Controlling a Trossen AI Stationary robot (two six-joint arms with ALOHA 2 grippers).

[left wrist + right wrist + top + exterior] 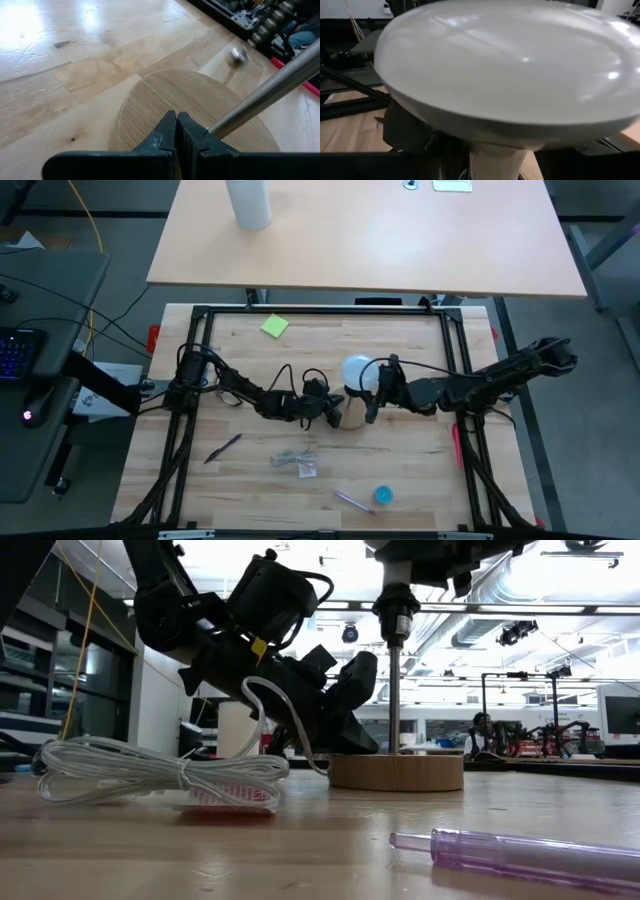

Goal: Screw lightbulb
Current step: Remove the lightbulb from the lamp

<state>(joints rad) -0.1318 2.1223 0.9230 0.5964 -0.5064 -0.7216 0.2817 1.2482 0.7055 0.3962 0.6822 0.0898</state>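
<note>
The white lightbulb (357, 371) stands above the round wooden disc base (352, 418), whose metal rod (393, 690) carries a black socket (397, 602). The bulb's globe (510, 65) fills the right wrist view, with its neck (497, 160) below. My right gripper (374, 392) comes from the table's right and is shut on the bulb. My left gripper (176, 118) is shut, with its tips on the disc's top beside the rod (265, 95). Whether the bulb's screw base is in the socket is hidden. My left gripper presses its shut fingertips (170, 125) down on the disc's top face (150, 100), near the rod's foot. It comes slanting down from the table's left. The disc lies flat on the table. My right gripper holds the bulb at the side facing the table's right (368, 380), coming about level. The globe hides the fingers in the wrist view. The bulb stands globe up, above the rod, clear of the table.
A bundled white cable with a tag (160, 775) lies near the front, beside a purple pen (530, 855) and a blue cap (383, 496). A dark pen (224, 447), a yellow note (274, 326) and a red marker (457, 445) lie around. A tall white cylinder (248, 202) stands on the far table.
</note>
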